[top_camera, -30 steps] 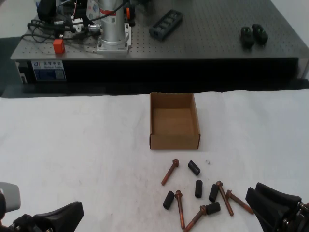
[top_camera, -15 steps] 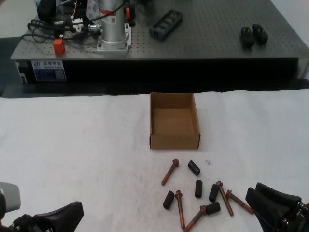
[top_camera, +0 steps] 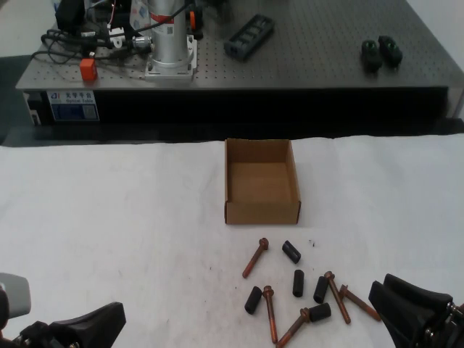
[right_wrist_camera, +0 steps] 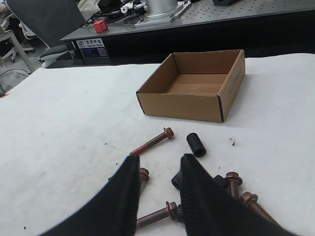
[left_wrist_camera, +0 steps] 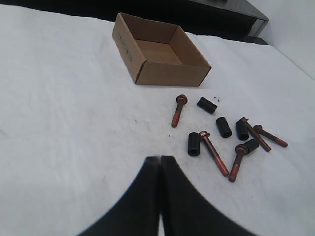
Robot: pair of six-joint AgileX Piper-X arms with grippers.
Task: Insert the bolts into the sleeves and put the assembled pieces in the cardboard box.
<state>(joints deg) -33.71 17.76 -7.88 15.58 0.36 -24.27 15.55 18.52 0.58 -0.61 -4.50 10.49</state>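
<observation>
Now bolts (right_wrist_camera: pixel 152 140), sleeves (right_wrist_camera: pixel 196 145) loose just beyond right fingers (right_wrist_camera: pixel 129 196); left fingers (left_wrist_camera: pixel 147 196) farther.

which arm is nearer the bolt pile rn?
Right. The right arm sits just beside the bolt pile; the left arm is far off across the white sheet.

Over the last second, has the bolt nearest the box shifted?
No. The bolt keeps the same spot and angle in front of the cardboard box.

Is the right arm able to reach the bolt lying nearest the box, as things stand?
Probably yes: the bolt lies alone, though well to the left of the open right pincer, with other bolts and sleeves between them.
</observation>
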